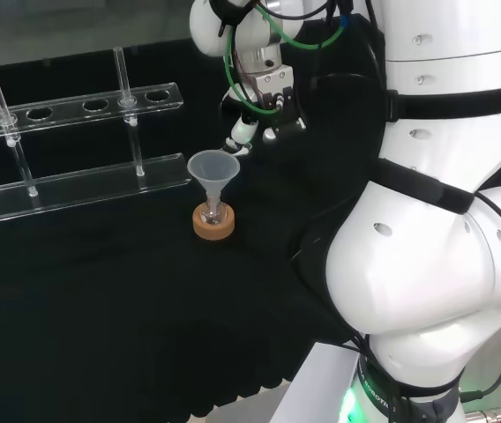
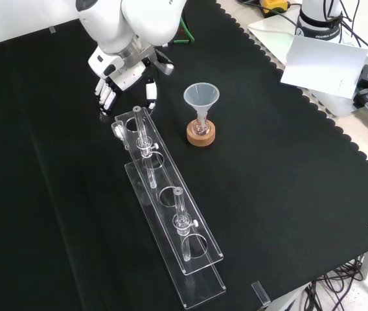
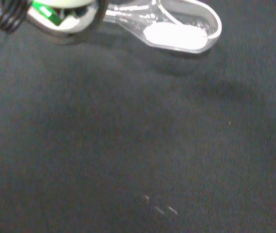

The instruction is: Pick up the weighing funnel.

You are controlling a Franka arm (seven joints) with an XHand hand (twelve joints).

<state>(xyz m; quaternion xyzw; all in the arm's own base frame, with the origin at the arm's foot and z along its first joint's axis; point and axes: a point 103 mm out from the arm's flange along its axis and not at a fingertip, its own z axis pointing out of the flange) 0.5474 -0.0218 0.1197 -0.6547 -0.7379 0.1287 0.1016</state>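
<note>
Black cloth covers the table (image 2: 300, 162), and the white arm (image 1: 444, 220) reaches out over it. In the front view the hand (image 2: 120, 74) hangs low over the cloth at about 10 o'clock from the funnel (image 2: 201, 96). Its fingers (image 2: 106, 97) point down, nearly straight, with the thumb (image 2: 150, 92) spread apart from them, so the hand is open and nothing sits clasped in it. The funnel stands mouth up with its stem in a small flask (image 2: 201, 126) on a cork ring (image 2: 201, 136), well apart from the hand. A long clear rack (image 2: 171, 214) with round holes and upright posts runs from 11 o'clock to 5 o'clock across the middle of the front view. Its upper end is just below the fingers and to the left of the cork ring. In the head view the hand is at about 1 o'clock from the funnel, and the rack lies at 9 o'clock from it. The wrist view shows the weighing funnel (image 3: 177, 29) lying on the cloth, a clear scoop with a white patch in its bowl. Its short stem points toward a rounded part of the hand, and I cannot tell whether the two touch.
</note>
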